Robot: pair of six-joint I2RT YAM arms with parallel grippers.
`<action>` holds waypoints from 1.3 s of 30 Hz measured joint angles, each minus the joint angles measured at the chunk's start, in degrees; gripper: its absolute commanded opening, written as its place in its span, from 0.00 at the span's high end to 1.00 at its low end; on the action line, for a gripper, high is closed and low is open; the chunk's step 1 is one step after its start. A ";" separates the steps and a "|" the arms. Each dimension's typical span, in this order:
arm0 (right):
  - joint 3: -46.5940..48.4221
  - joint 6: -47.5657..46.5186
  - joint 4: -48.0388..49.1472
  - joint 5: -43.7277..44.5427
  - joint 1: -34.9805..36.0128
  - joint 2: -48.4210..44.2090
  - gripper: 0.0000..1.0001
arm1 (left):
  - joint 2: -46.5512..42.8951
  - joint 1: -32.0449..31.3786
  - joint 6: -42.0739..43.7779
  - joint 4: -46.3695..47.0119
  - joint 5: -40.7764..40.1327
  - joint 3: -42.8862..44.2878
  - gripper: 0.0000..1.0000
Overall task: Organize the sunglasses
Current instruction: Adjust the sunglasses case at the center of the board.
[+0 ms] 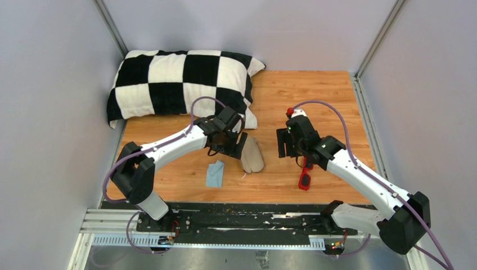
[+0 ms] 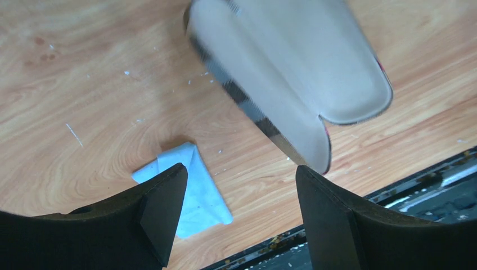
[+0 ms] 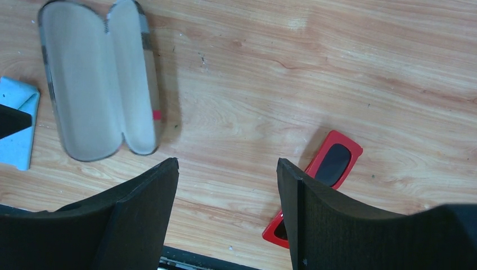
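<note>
Sunglasses [image 1: 305, 179] loose on table [image 1: 320, 95]; both hands empty.
Top: sunglasses lie right of the open case [image 1: 252, 155], well apart from it. Left wrist: left hand [image 2: 239, 180] spread, near the case's end. Right wrist: right hand [image 3: 228, 169] spread, sunglasses on the side away from the case. Likely light, stiff, slippery gloss; pinch the frame, not the lenses.

Open grey case [image 1: 252, 155] lies beside blue cloth [image 1: 215, 174]; checkered pillow [image 1: 180, 84] behind.
</note>
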 measured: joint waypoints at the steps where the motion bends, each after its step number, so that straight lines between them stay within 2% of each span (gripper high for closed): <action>1: 0.00 0.00 0.00 -0.11 -0.04 0.07 0.29 | -0.74 0.00 0.00 -0.09 0.02 0.61 0.24; 12: -0.59 -0.02 1.11 -2.45 -0.09 1.18 0.30 | -1.27 0.00 -0.42 -0.50 -0.35 2.16 0.24; 24: -1.55 0.24 4.11 -12.48 -0.09 11.63 0.31 | 3.23 0.48 -2.01 2.08 0.28 -0.22 0.25; 32: -2.49 0.24 4.81 -13.73 -0.09 11.69 0.31 | 5.09 2.43 -1.57 2.43 -0.72 -0.15 0.25; 39: -3.06 0.74 5.22 -14.14 -0.09 11.69 0.31 | 10.60 4.11 0.59 2.32 -0.92 5.33 0.26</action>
